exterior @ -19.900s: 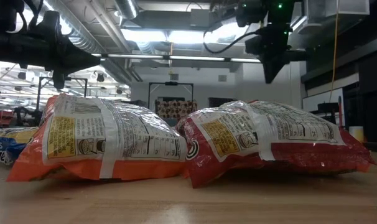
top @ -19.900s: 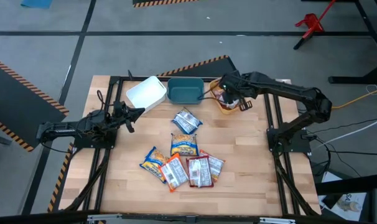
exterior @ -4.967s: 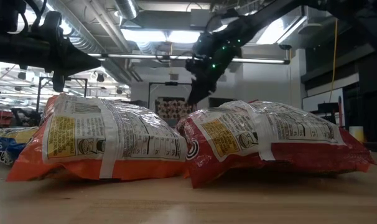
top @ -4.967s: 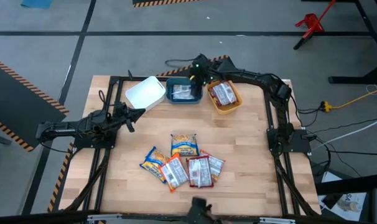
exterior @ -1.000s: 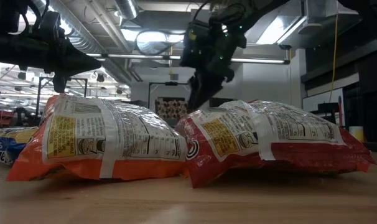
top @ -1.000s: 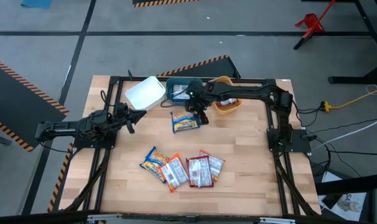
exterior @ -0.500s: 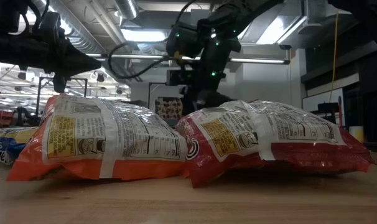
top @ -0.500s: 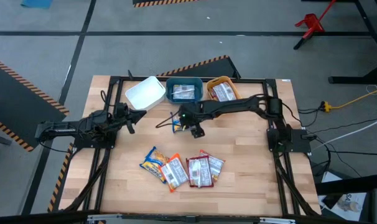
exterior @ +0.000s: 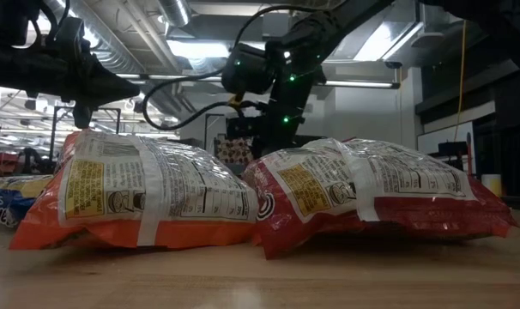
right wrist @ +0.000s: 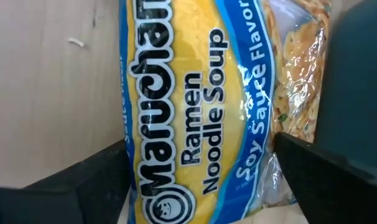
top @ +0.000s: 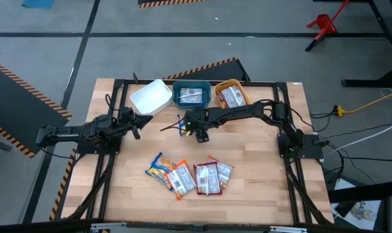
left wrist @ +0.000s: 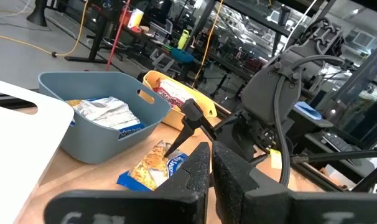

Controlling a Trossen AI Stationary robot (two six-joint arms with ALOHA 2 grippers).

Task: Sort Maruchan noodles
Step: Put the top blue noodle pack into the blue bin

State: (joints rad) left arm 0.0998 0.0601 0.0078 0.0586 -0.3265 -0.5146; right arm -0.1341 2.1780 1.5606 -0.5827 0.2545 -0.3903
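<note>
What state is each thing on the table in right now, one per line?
Right gripper: open, fingers straddling the blue soy sauce packet on the table.
Left gripper: shut, waiting beside the white bin.
White bin: no packet visible.
Teal bin: holds a packet.
Orange bin: holds a packet.
Remaining packets: lying clustered, unsorted.

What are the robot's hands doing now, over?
Right gripper open, straddling blue-and-yellow plastic Maruchan soy sauce packet on wooden table. Left gripper shut, parked beside white plastic bin. Nothing blocking.
</note>
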